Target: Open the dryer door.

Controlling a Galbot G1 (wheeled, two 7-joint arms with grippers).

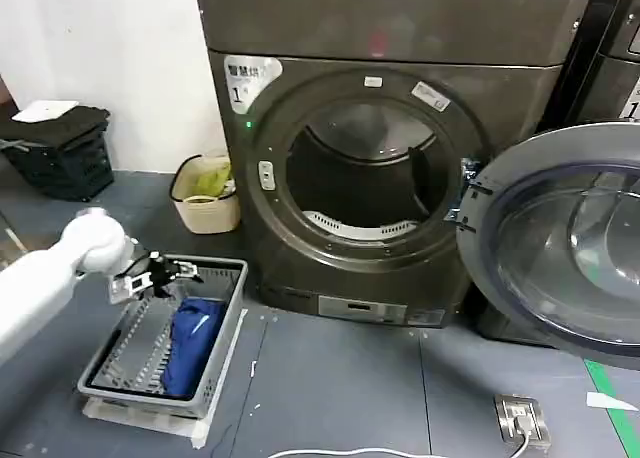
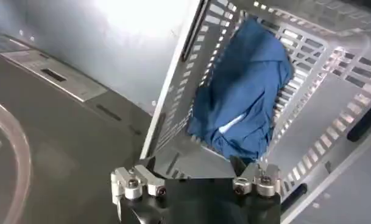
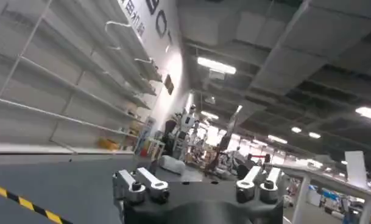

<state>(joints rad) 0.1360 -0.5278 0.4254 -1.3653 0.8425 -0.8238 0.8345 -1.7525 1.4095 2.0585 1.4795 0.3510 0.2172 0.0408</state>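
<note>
Already the dryer door (image 1: 565,243) stands swung wide open to the right of the drum opening (image 1: 365,173), while the left claw (image 1: 160,274), fingers apart and empty, hovers over the grey basket (image 1: 225,323) with a blue cloth (image 1: 192,340) on the floor.

Dryer door (image 1: 565,243) swung wide open at right; left gripper (image 1: 160,275) over grey basket (image 1: 228,323) with blue cloth (image 1: 192,343).

1. The dryer door (image 1: 560,243) is a large round porthole with a wide dark grey ring and clear domed glass.
2. It stands swung wide open, hinged at the right edge of the drum opening.
3. Its inner face shows.
</note>
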